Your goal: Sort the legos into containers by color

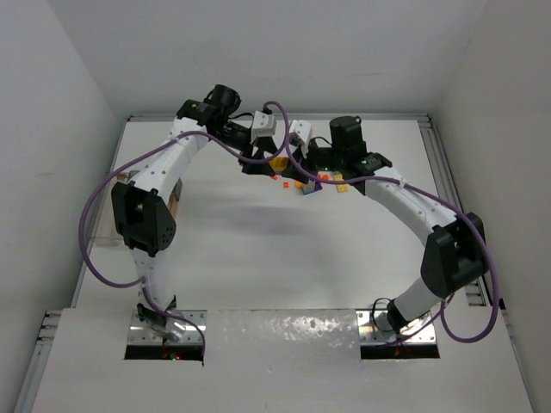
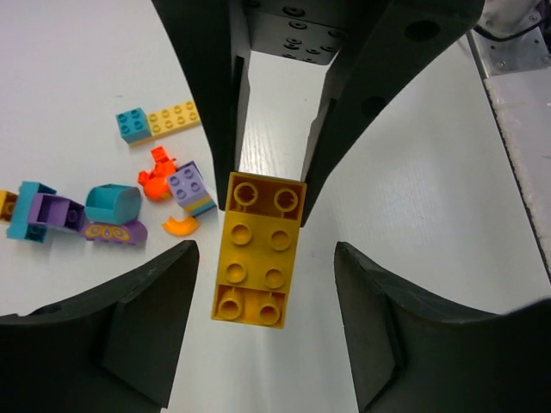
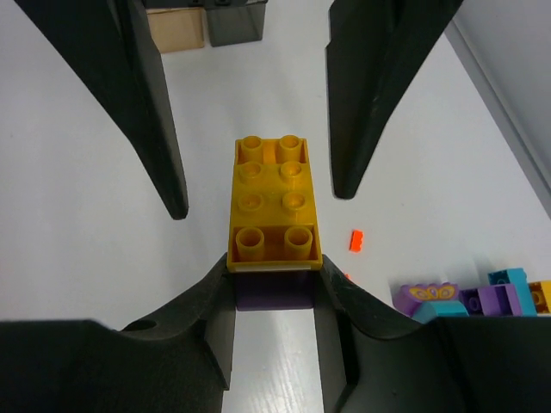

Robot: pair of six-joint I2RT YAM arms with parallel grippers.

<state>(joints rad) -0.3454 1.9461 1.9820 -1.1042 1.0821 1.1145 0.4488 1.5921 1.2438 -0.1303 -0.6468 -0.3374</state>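
Observation:
A yellow lego (image 2: pixel 258 258) made of stacked bricks hangs between both grippers above the white table. In the right wrist view this yellow lego (image 3: pixel 275 202) sits on a dark purple brick (image 3: pixel 274 288), and my right gripper (image 3: pixel 275 268) is shut on that end. My left gripper (image 2: pixel 265 288) is open, its fingers (image 2: pixel 138 327) standing apart from the stack's other end. From above, both grippers meet at the yellow lego (image 1: pixel 278 162) at the table's far middle. The containers (image 3: pixel 234 21) show as a grey wall and a tan edge far behind.
Loose legos lie beside the grippers: a teal and yellow strip (image 2: pixel 159 120), orange bits (image 2: pixel 155 181), a lilac brick (image 2: pixel 191 188) and a teal-purple cluster (image 2: pixel 82 215). A small orange piece (image 3: pixel 356 240) lies on the table. A metal rail (image 2: pixel 516 103) borders the table.

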